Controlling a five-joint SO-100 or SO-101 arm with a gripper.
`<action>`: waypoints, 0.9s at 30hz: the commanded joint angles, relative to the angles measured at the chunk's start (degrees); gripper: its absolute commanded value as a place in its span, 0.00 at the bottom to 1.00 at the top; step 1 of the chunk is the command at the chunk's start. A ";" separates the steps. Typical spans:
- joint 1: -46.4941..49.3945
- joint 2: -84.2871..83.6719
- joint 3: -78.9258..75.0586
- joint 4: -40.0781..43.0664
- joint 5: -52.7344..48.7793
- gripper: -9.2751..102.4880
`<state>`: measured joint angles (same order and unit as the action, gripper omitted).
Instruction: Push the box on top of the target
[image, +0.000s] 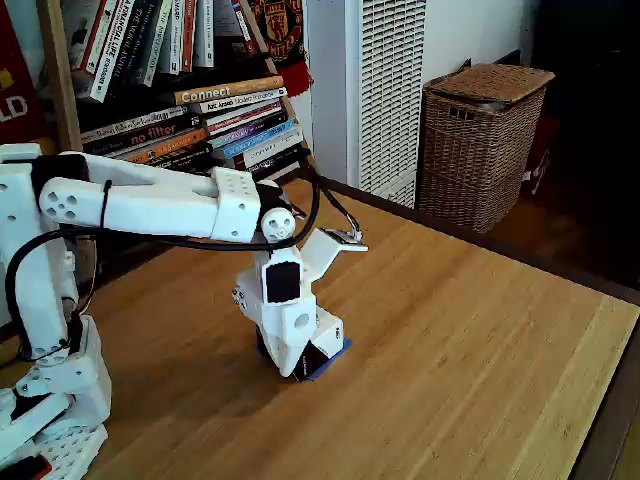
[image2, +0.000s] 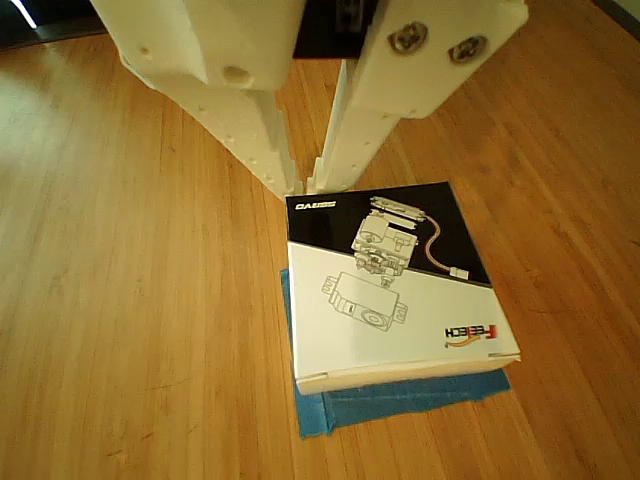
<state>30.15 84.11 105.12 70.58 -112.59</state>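
Wooden table (image2: 120, 300), box (image2: 395, 290) covering target (image2: 400, 400)

Fixed view: stands off the counter (image: 480, 340), looking obliquely down toward the bookshelf (image: 180, 80). Other view: close, looking steeply down past the gripper (image2: 300, 185). Shared: box (image2: 390, 290).

Bright daylight enters from the right in the fixed view; the arm (image: 150, 205) casts a soft shadow on the table (image: 480, 340). Far right background dim. Other view sharp, evenly lit.
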 joint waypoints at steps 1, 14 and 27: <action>-0.79 0.35 -2.20 0.35 0.62 0.08; -2.11 -1.05 -3.52 0.44 2.11 0.08; -1.76 2.20 -0.62 1.23 1.05 0.08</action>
<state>28.12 83.06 104.50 71.19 -111.09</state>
